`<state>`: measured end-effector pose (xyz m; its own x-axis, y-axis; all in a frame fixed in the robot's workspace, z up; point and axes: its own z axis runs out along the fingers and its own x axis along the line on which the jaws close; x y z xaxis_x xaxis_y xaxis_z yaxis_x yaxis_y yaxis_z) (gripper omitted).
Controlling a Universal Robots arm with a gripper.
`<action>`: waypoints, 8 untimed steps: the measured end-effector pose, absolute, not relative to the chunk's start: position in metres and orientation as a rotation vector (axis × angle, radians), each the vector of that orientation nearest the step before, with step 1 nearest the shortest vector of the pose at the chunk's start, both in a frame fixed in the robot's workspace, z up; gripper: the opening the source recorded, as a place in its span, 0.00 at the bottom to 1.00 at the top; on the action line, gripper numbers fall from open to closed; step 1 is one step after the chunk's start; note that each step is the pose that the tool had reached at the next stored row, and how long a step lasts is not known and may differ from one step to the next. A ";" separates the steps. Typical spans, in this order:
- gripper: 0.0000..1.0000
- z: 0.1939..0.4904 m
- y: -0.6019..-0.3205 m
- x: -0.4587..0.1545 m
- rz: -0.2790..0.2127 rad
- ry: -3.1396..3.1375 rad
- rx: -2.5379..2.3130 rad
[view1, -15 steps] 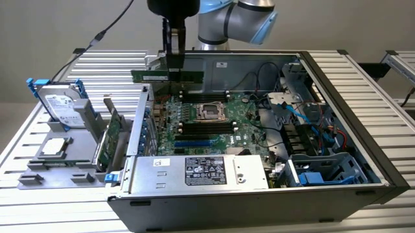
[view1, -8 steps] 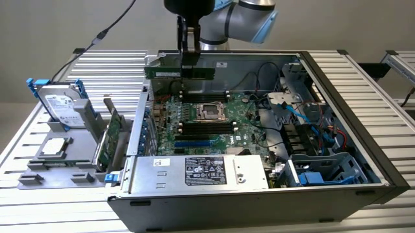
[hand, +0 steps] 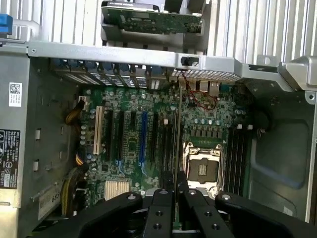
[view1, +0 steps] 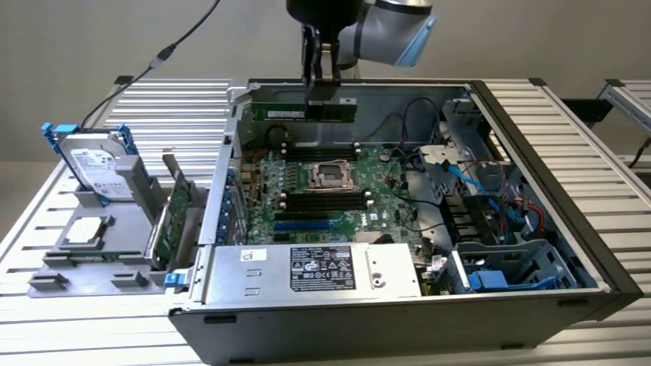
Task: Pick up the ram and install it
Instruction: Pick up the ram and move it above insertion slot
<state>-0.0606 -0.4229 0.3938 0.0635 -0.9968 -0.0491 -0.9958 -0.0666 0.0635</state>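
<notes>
Note ram (view1: 305, 111) clamped at mid-length of its upper edge between narrowly set fingers (hand: 162, 198). Locate it on edge and level above motherboard (view1: 305, 200), beyond CPU socket (view1: 331, 174) in exterior view. Treat as light, stiff, thin, probably fragile; grip bare board edge, avoiding chips and contacts.

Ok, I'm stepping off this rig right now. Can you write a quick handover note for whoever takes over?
Claw: shut on the ram, gripping it near its middle, stick held on edge.
Ram: in the air above the open computer case, above the motherboard, touching nothing else.
Done: ram picked up.
Left: ram not yet seated. The memory slots beside the processor socket look empty.
</notes>
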 end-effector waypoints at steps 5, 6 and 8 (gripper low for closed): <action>0.14 0.385 -0.411 -0.045 -0.124 -2.137 2.281; 0.14 0.384 -0.410 -0.043 -0.123 -2.137 2.281; 0.14 0.382 -0.408 -0.039 -0.122 -2.138 2.282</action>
